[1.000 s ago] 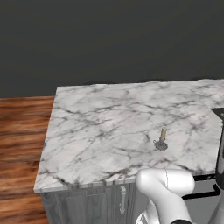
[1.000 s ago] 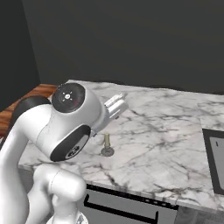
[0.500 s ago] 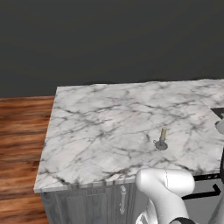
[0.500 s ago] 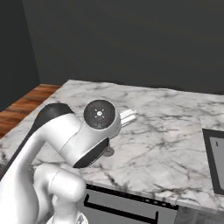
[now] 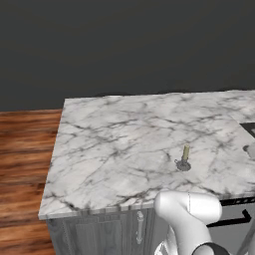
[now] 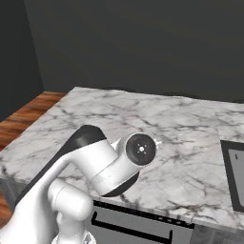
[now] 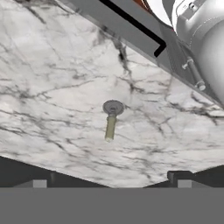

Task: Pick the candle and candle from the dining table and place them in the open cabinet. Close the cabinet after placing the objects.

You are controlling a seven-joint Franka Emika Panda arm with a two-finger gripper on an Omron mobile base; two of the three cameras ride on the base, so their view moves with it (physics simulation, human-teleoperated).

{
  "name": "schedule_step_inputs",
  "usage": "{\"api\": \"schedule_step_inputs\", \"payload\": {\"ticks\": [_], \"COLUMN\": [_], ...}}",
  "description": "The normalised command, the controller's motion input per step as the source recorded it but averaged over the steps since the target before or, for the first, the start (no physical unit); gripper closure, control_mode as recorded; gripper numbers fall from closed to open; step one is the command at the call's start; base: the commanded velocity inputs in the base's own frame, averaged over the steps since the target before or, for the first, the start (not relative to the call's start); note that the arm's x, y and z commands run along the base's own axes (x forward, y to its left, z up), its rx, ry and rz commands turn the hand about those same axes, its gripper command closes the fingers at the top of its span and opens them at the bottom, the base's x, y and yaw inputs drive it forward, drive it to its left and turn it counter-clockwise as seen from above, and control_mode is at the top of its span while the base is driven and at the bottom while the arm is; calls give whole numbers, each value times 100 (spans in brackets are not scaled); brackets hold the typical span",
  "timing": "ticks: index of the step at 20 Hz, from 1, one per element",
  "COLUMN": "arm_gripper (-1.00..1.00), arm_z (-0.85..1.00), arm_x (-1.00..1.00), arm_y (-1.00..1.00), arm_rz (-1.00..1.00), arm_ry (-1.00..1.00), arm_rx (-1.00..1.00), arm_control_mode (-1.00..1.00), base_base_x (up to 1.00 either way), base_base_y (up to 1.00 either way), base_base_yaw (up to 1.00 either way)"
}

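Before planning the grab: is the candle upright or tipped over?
Upright: the candle rises straight from its round base on the table.

- A candle (image 5: 185,155) stood upright on the dining table (image 5: 114,144), near the table's front edge and toward its right side in the left base view.
- The wooden floor (image 5: 22,164) lay to the left of the table.
- A wall (image 5: 124,45) rose behind the table.
- In the hand view, the candle (image 7: 111,121) stood near the table edge, apart from everything else.
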Motion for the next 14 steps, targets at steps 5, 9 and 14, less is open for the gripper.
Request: {"api": "schedule_step_inputs", "payload": {"ticks": [5, 9, 14], "arm_gripper": [-100, -100, -100], "arm_z": [-38, -38, -41], "arm_x": [15, 24, 30], "arm_y": [-2, 0, 1], "arm_rz": [5, 12, 14], "arm_ry": [-2, -2, -3], "arm_rx": [16, 8, 2], "arm_control_mode": [-100, -100, -100], "base_base_x": [0, 0, 0], "base_base_y": [0, 0, 0], "base_base_yaw": [0, 0, 0]}}
